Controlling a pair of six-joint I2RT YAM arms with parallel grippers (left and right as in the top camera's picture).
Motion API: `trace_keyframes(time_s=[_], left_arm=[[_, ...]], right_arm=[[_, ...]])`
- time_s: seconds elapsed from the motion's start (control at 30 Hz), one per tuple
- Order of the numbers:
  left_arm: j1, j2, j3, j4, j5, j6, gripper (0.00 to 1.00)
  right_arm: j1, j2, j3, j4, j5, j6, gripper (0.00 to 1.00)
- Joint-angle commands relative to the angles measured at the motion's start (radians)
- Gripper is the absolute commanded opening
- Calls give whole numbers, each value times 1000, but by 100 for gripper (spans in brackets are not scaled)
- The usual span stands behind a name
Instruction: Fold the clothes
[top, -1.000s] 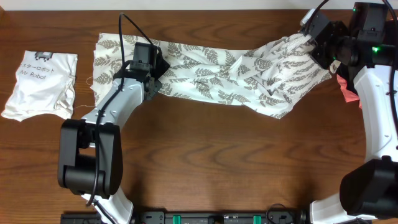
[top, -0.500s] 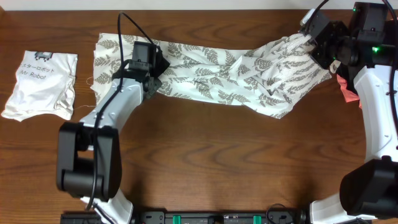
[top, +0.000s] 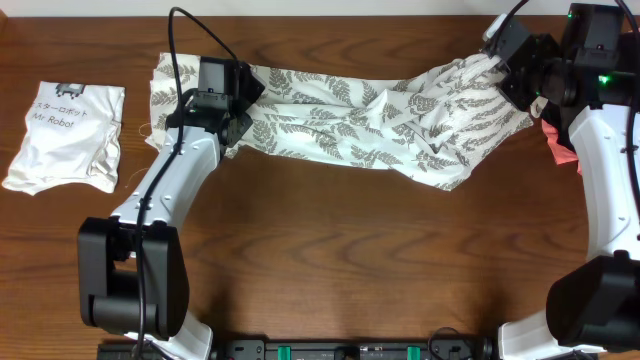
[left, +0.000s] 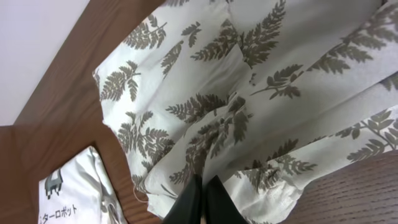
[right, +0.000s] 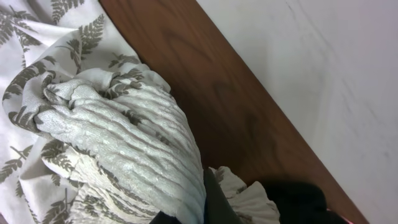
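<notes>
The clothes (top: 350, 120), a long white garment with grey fern leaves, lie stretched across the far side of the table and bunch up at the right. My left gripper (top: 243, 112) is shut on a fold near the garment's left end. In the left wrist view its black fingers (left: 202, 186) pinch the fern cloth (left: 249, 93) together. My right gripper (top: 497, 62) is shut on the gathered, ribbed right end, held high above the table. In the right wrist view that ribbed cloth (right: 137, 137) covers most of the right gripper (right: 202, 202).
A folded white "Mr Robot" shirt (top: 65, 135) lies at the far left, also in the left wrist view (left: 68, 193). A pink garment (top: 560, 145) peeks out under the right arm. A black garment (right: 292, 199) lies beside the right gripper. The table's back edge (right: 261, 106) is close.
My left gripper has moved toward the back of the table and slightly left, pulling the garment's left part with it. The right arm has stayed still.
</notes>
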Motion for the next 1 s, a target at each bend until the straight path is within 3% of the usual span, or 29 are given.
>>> trace_keyframes(time_s=[0.0, 0.1, 0.5, 0.73, 0.83, 0.97], left_arm=[[9, -78, 32, 5, -8, -71, 6], [19, -145, 54, 6, -8, -102, 6], [59, -285, 80, -22, -3, -102, 6], [58, -215, 80, -196, 230, -103, 6], [42, -169, 80, -225, 319, -102, 17], [-22, -112, 80, -251, 329, -102, 39]], right_arm=[[3, -5, 45, 0, -10, 126, 1], [3, -5, 66, -5, 26, 214, 1], [3, -6, 285, -220, 65, 293, 1], [3, -6, 272, -233, 64, 293, 1], [3, -6, 272, -225, 64, 292, 1], [3, -6, 272, -218, 64, 292, 1]])
